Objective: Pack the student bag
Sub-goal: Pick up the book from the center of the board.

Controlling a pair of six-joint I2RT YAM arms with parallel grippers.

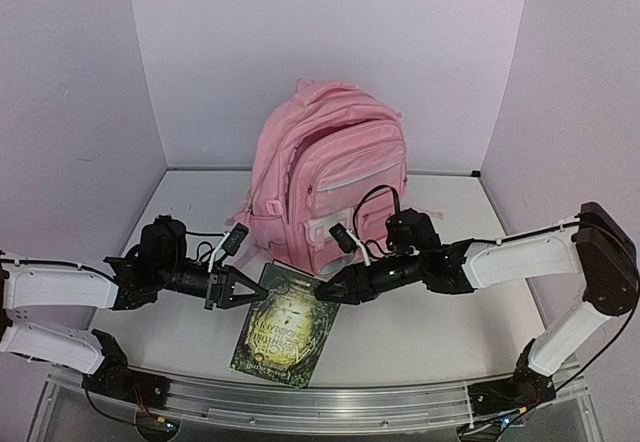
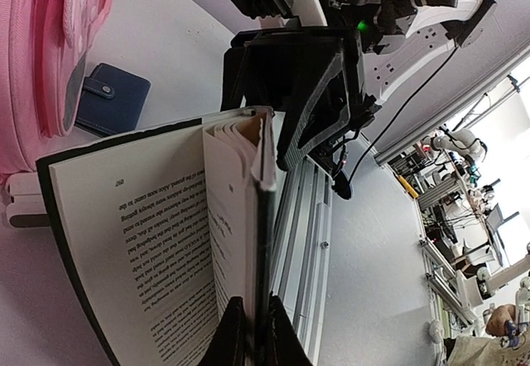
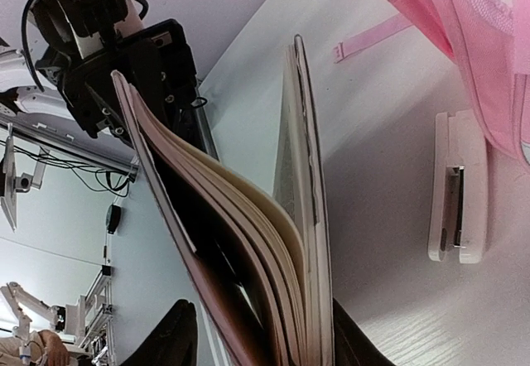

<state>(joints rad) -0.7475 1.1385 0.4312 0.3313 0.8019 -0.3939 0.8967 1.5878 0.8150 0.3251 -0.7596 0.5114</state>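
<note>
Left claw (image 2: 255,337) pinches the book (image 1: 280,327) by its cover near the table (image 1: 430,332)'s front edge. Right claw (image 3: 258,333) straddles its fanned pages, grip unclear. At the back edge, centre, stands the student bag (image 1: 325,177). Best gather every page between the 2 fingers before lifting.

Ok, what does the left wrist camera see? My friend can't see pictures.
The left gripper pinches the edge of an open book, its printed pages fanned out. The right gripper is at the book's far edge. Beyond are a pink backpack and a dark blue wallet on the table.
</note>
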